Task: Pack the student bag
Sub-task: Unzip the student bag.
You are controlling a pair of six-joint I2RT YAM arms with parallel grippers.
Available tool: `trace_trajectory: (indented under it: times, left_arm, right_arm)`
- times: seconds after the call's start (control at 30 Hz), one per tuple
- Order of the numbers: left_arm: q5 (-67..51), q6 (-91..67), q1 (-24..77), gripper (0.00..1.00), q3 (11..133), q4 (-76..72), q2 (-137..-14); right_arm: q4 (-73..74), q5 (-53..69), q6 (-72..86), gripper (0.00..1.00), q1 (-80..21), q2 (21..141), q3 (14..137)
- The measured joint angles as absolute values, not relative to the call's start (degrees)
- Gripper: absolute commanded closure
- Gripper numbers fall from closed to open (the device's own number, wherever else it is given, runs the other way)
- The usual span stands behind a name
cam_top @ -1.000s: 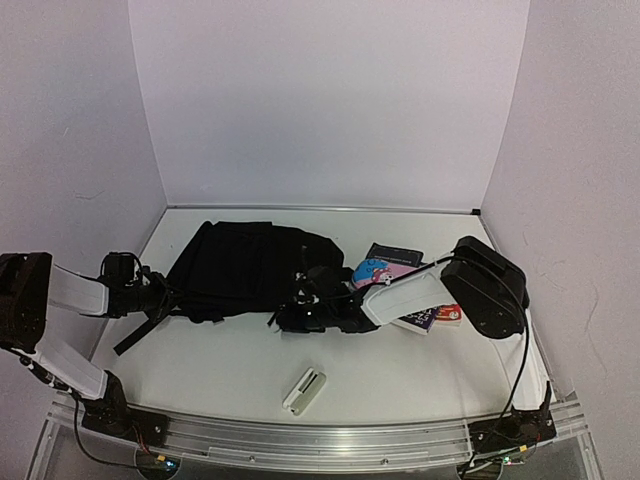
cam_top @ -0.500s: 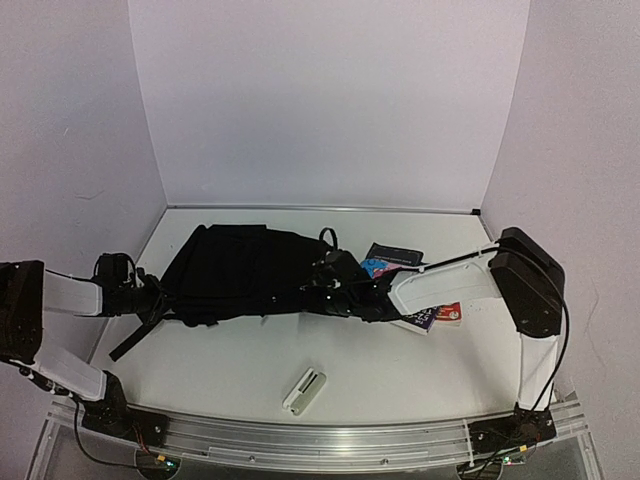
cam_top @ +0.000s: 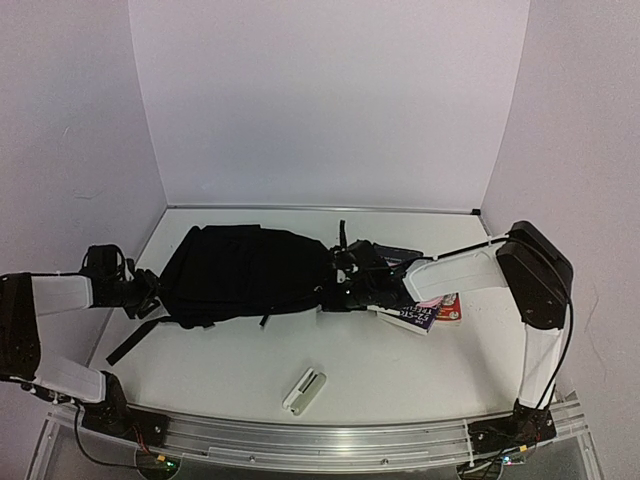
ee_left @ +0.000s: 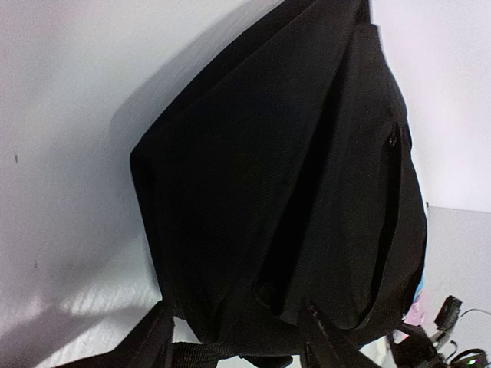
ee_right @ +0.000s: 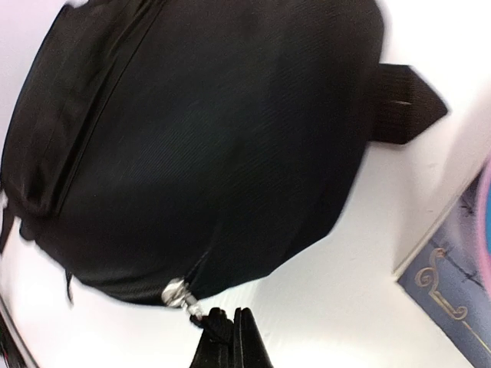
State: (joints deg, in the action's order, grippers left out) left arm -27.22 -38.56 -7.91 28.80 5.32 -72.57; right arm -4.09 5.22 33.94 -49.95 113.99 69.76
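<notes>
The student bag (cam_top: 245, 272), a big black fabric backpack, lies on its side across the middle of the table. My left gripper (cam_top: 150, 293) is at its left end, jaws apart, with the bag's lower edge (ee_left: 245, 307) between the fingers (ee_left: 322, 341) and a black strap (ee_left: 196, 354) beneath. My right gripper (cam_top: 340, 285) is at the bag's right end, shut on the black zipper pull (ee_right: 201, 320) hanging from the metal slider (ee_right: 175, 293). The bag (ee_right: 199, 146) fills the right wrist view.
Books (cam_top: 425, 312) lie right of the bag, under my right arm, one corner (ee_right: 460, 284) near the right gripper. A dark navy book (cam_top: 395, 254) lies behind them. A white oblong object (cam_top: 304, 390) sits near the front edge. A loose strap (cam_top: 125, 340) trails front-left.
My right gripper has moved right with the zipper pull, drawing the bag out longer. The pink and blue item by the bag's mouth is now covered. My left gripper has opened.
</notes>
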Motion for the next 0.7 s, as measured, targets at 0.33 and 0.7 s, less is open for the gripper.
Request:
trace_trajectory:
  times: [0.33, 0.7]
  left_arm:
    - [-23.1, -23.9, 9.2, 0.24, 40.3, 9.3, -62.5]
    - [-28.6, -14.2, 28.4, 0.24, 45.9, 0.9, -81.5]
  right_arm:
    - [-3.8, 14.5, 28.2, 1.00, -52.3, 112.9, 69.8]
    - [-4.7, 15.0, 29.7, 1.00, -53.9, 110.7, 68.9]
